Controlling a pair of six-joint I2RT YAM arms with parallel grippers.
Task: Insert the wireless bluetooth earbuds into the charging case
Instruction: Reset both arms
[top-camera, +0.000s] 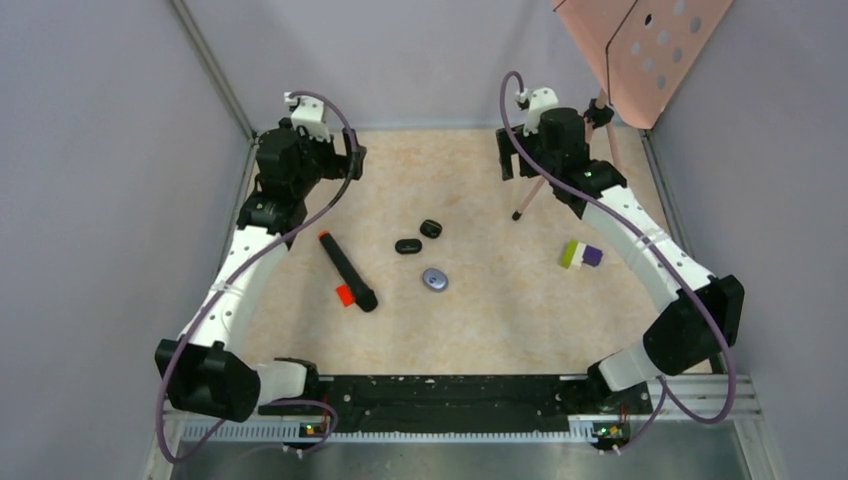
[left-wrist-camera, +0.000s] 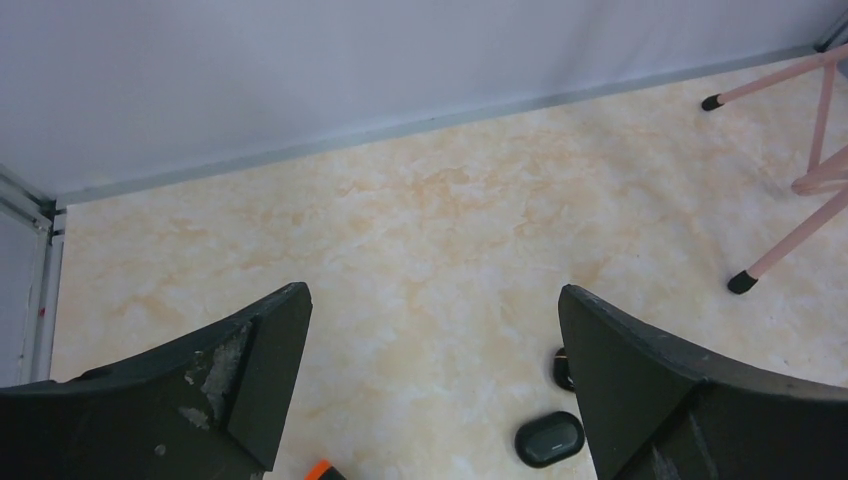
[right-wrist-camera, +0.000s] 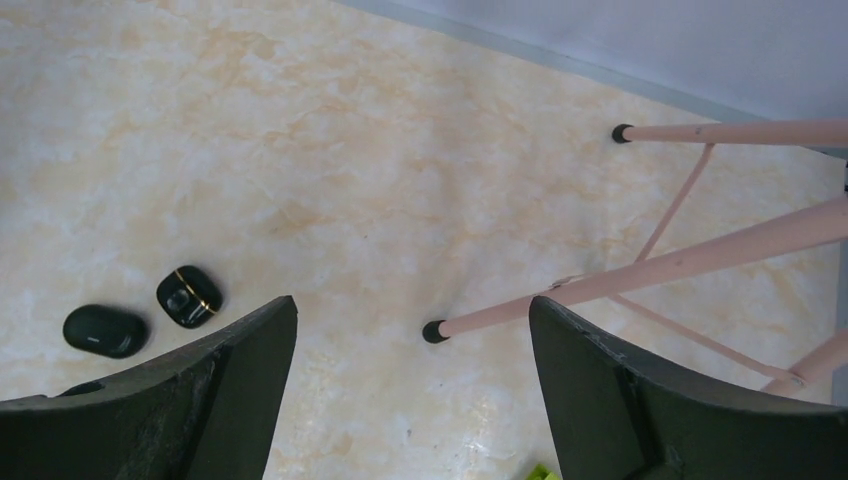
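Three charging cases lie mid-table: a closed black oval case (top-camera: 407, 246) (left-wrist-camera: 549, 438) (right-wrist-camera: 104, 331), a black case with a gold line (top-camera: 431, 228) (right-wrist-camera: 189, 296) and a round grey-purple case (top-camera: 434, 279). No earbuds show in any view. My left gripper (top-camera: 352, 158) (left-wrist-camera: 432, 300) hangs open at the far left, above bare table, with the cases to its right. My right gripper (top-camera: 510, 155) (right-wrist-camera: 412, 305) hangs open at the far right, near a pink stand foot (right-wrist-camera: 433, 331). Nothing is between either pair of fingers.
A black microphone with a red piece (top-camera: 347, 270) lies left of the cases; its orange tip (left-wrist-camera: 320, 470) shows in the left wrist view. Green and purple blocks (top-camera: 580, 255) sit at the right. A pink stand (top-camera: 640, 45) rises at the far right corner. Grey walls enclose the table.
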